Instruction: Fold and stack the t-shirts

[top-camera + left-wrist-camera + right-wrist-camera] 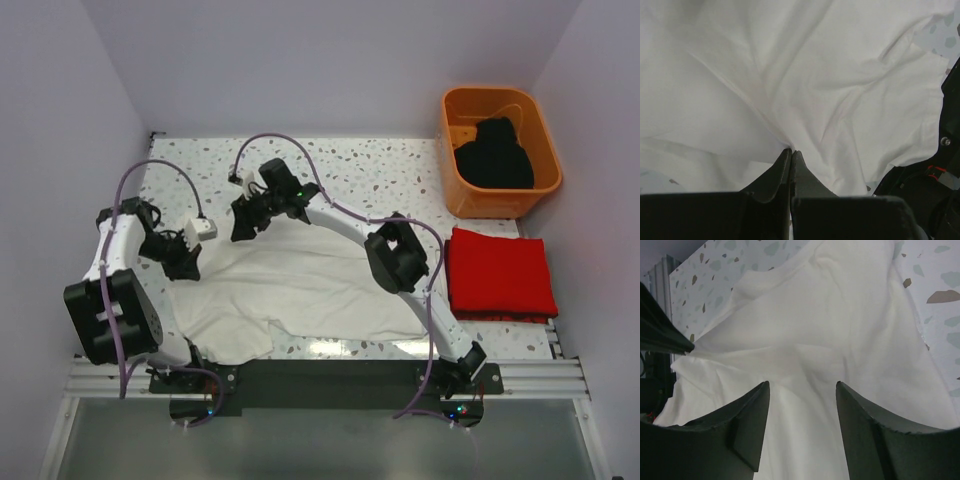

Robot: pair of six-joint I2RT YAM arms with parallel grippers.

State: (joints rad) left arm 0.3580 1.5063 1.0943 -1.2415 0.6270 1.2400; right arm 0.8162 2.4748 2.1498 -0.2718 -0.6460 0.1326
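The white t-shirt (290, 285) lies spread and wrinkled across the middle of the table. My left gripper (186, 262) is shut on a pinch of its left edge; the cloth (805, 90) pulls into folds at the closed tips (791, 151). My right gripper (243, 228) is open over the shirt's far left edge, jaws wide apart above the cloth (805, 340), holding nothing. The red t-shirt (500, 273) lies folded at the right. The black t-shirt (495, 155) is bunched in the orange tub.
The orange tub (466, 100) stands at the back right corner. The speckled table (400, 170) shows behind the shirt. Walls close in at the left, back and right. The metal rail with the arm bases (320, 375) runs along the near edge.
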